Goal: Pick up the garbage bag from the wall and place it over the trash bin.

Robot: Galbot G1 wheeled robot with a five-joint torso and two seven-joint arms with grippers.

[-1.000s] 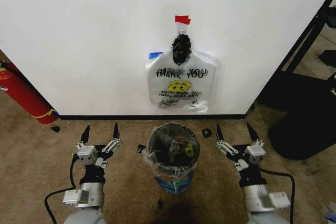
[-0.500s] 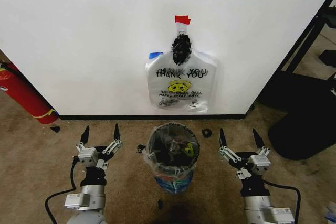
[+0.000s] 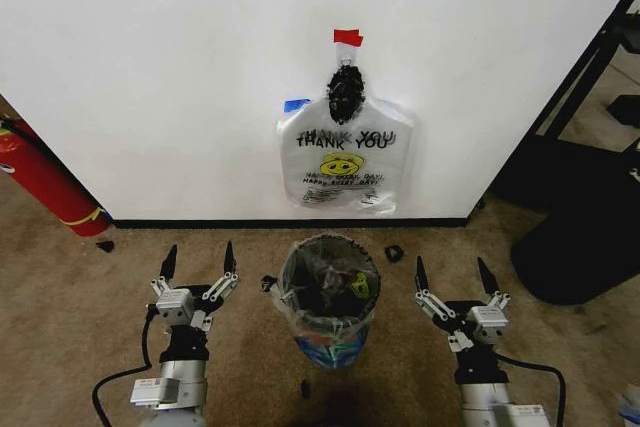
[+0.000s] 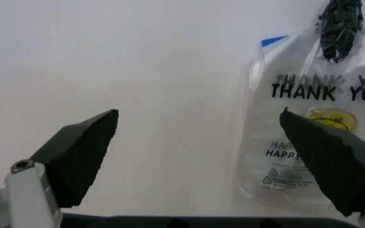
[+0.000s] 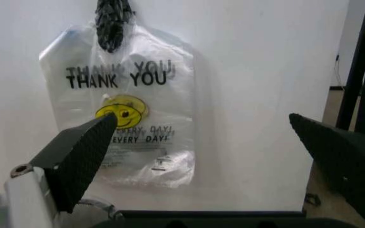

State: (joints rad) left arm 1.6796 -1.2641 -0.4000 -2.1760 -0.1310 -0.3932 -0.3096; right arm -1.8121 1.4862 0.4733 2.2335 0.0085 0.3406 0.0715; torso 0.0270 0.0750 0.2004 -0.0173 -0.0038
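The garbage bag (image 3: 345, 157) hangs flat on the white wall from a black hook under a strip of red tape; it is see-through with black "THANK YOU" lettering and a yellow smiley. The same garbage bag (image 4: 309, 128) shows in the left wrist view and again (image 5: 129, 114) in the right wrist view. Below it on the carpet stands the trash bin (image 3: 330, 297), round and see-through with rubbish inside. My left gripper (image 3: 199, 263) is open, left of the bin, fingers pointing at the wall. Right of the bin, my right gripper (image 3: 452, 275) is open too.
A red fire extinguisher (image 3: 40, 182) leans at the far left by the wall. A black rack and dark furniture (image 3: 590, 177) fill the right side. Small black scraps (image 3: 394, 253) lie on the brown carpet near the bin.
Both grippers have drawn back from the wall, lower in the head view. The bag and bin have not moved.
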